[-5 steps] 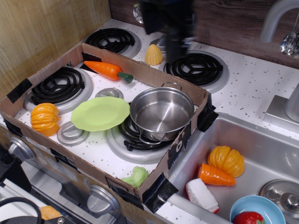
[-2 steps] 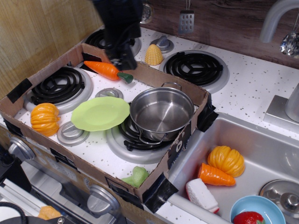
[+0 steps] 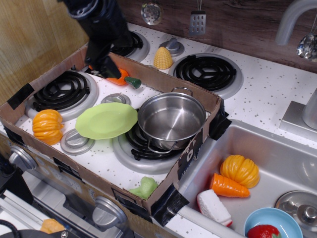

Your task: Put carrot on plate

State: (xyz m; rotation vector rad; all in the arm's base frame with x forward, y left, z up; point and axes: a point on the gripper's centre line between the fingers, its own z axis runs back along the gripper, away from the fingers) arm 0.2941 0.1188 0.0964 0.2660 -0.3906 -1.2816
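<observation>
The carrot (image 3: 122,79) lies at the back of the cardboard tray, orange with its dark green stem end pointing right; most of its tapered body is hidden behind my gripper. My black gripper (image 3: 102,67) hangs right over the carrot's left part; its jaws are hidden by its own dark body, so I cannot tell how they stand. The lime-green plate (image 3: 105,120) lies flat in the tray's middle, in front of the carrot and touching the steel pot (image 3: 171,119).
The cardboard tray wall (image 3: 163,78) surrounds the stove area. An orange pumpkin (image 3: 47,126) sits at the tray's left. A corn piece (image 3: 163,58) stands behind the tray. The sink (image 3: 282,153) holds a pumpkin, a stubby carrot piece (image 3: 228,187) and a blue bowl (image 3: 271,222).
My arm has swept from the back middle leftward and down, and now covers the carrot's left part. The carrot, plate and pot have not moved.
</observation>
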